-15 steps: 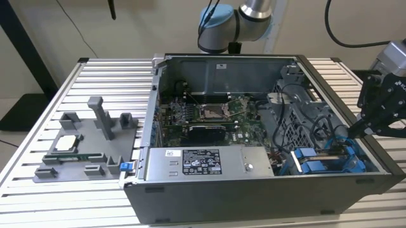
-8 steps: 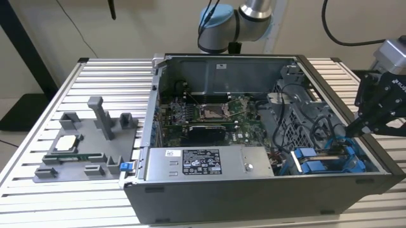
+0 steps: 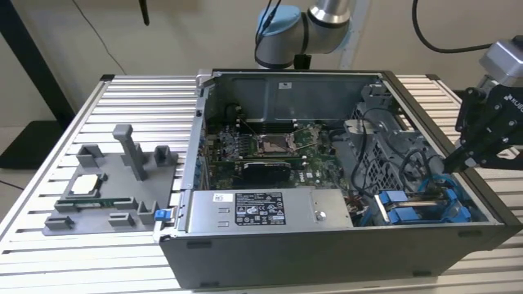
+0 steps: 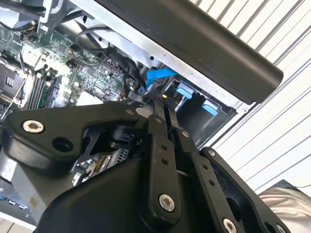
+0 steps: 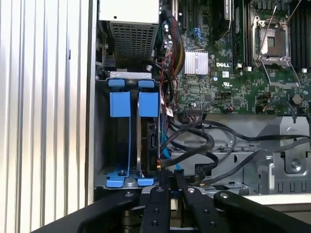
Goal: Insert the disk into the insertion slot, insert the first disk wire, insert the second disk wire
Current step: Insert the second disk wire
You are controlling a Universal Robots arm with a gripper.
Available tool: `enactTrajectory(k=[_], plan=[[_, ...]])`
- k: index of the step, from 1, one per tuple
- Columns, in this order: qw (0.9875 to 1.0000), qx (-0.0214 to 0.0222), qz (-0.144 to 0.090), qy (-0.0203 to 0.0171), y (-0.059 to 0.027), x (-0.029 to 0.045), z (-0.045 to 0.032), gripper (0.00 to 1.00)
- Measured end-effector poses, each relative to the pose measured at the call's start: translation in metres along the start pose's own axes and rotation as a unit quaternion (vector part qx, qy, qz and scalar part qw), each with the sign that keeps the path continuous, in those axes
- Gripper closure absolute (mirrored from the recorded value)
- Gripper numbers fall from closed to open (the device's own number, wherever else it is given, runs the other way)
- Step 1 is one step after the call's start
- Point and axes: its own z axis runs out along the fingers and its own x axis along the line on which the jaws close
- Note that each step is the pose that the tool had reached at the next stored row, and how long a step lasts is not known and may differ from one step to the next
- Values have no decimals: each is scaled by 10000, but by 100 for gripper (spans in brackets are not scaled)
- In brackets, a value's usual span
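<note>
Exterior view gives you the layout: the bench carries the open computer case, lying side-up, I judge so that the arm can come down into it from above. Along the case's near wall lies the power-supply box, the motherboard is behind it, and the drive cage fills the corner at the exterior view's right. Your claw hangs over the case's rim just beside that cage, which fits work on the disk's connections rather than on the disk itself.

First wrist view looks along the cage, so you can read what the exterior view gives as a blue cluster. There are two blue carrier tabs side by side, and the disk stands edge-on in the slot nearer the motherboard, its connector end turned toward the claw. By my judgement it is already seated. A blue wire runs beside that end toward the tips, and loose black cables loop just beyond.

Second wrist view looks from behind the linkage and settles the grip better: the fingers are pressed together, or very nearly, and the tips are close to the blue wire. Whether a plug is pinched between them I cannot tell; a small pale speck sits at the tips, too small to name
</note>
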Motion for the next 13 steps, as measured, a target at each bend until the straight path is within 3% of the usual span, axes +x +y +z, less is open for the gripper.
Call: enactTrajectory(k=[13], plan=[[9999, 129, -16, -1, 214, -82, -29, 100]])
